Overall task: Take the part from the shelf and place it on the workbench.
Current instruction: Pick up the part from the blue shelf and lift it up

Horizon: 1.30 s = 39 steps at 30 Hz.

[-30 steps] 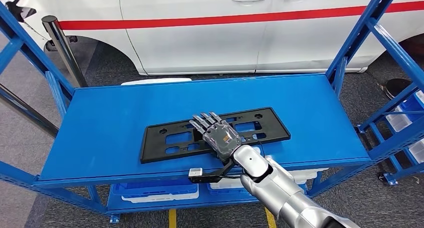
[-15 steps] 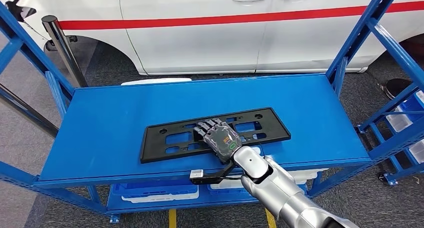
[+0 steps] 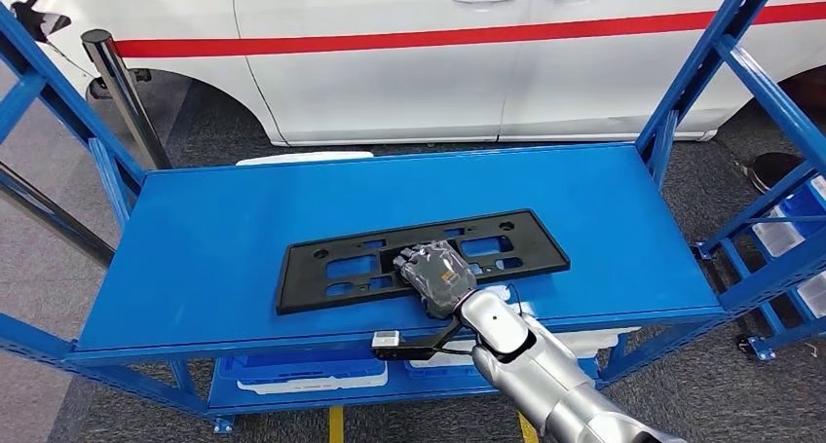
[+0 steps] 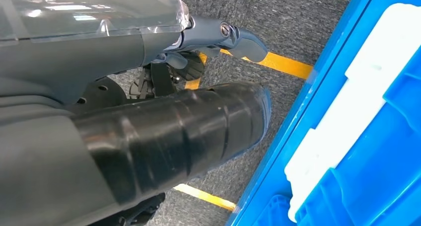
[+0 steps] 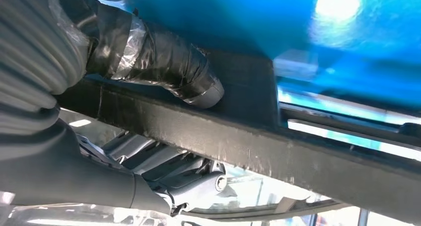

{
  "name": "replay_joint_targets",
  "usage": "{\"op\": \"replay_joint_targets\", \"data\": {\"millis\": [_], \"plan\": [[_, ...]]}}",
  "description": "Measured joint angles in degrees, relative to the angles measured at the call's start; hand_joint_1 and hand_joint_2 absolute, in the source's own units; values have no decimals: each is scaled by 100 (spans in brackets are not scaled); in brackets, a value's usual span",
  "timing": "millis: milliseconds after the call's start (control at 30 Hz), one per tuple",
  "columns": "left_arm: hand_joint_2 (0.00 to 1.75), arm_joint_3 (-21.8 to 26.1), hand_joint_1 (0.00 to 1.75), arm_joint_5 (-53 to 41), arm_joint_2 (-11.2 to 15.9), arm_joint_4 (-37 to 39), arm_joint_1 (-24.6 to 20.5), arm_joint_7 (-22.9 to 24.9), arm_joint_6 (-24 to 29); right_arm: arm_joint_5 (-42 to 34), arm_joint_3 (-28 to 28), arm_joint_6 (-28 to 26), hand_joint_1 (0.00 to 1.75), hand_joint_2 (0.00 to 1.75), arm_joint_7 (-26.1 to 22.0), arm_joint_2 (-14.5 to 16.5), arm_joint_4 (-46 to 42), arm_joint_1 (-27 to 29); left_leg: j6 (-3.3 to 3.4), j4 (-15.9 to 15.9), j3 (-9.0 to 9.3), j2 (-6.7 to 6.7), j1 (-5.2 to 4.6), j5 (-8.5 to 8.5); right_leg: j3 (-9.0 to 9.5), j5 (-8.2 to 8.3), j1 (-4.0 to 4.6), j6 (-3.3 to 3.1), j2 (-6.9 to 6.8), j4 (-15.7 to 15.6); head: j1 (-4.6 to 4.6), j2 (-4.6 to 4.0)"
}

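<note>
The right robot hand (image 3: 436, 273) curls over the near edge of the black part (image 3: 331, 271), thumb under the bar and fingers (image 5: 191, 179) closed on top. The part lies flat mid-shelf (image 3: 214, 239), a white car (image 3: 409, 63) parked beyond. The left robot hand (image 4: 164, 136) hangs beside a lower bin (image 4: 377, 136); it is open and empty. A clean lift likely needs a firm pinch, since the long part could tilt from an off-centre hold.
</note>
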Motion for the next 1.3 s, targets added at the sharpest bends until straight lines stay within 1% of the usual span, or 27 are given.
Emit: {"op": "replay_joint_targets", "data": {"millis": [233,400,467,600,700,833,967,1133,1300], "plan": [[0,11,0,0,8,0,8,26,21,68,-173,-372,175,175,5,-25,-168,132,0,0,-2,0,0,-1,-3,0,0,0,1,0,0,0],[0,29,0,0,14,0,18,38,39,108,-267,-477,175,175,16,-58,-301,223,1,0,-2,0,0,-3,-3,-1,0,0,1,0,0,0],[0,40,0,0,15,0,20,56,63,168,-314,-664,175,175,29,-79,-417,302,1,0,-2,0,0,-3,-3,-1,0,1,1,0,0,0],[0,62,0,0,15,1,40,137,136,535,-508,-1244,175,175,115,-154,-1112,724,3,0,-4,0,0,-8,-5,-6,0,7,1,0,0,0],[0,107,0,0,15,1,49,191,177,987,-660,-1448,175,175,204,-204,-1786,1092,3,0,-5,0,0,-14,-6,-10,0,11,1,0,0,0],[0,149,0,0,15,-1,61,217,198,1523,-773,-1522,175,175,272,-253,-2569,1499,4,0,-7,0,0,-18,-7,-14,0,12,2,0,0,0],[0,160,0,0,13,-1,65,219,198,1697,-784,-1525,175,175,290,-295,-3100,1718,3,0,-7,1,0,-19,-6,-15,0,12,2,-1,0,0],[0,165,0,0,13,0,65,225,198,1796,-773,-1525,175,175,299,-345,-3516,1802,3,0,-7,1,0,-19,-3,-14,-1,13,2,0,0,0],[0,172,0,0,13,0,59,232,189,1852,-638,-1525,175,175,340,-450,-3853,1725,3,1,-6,1,0,-19,-3,-14,-1,13,2,0,0,0]]}}
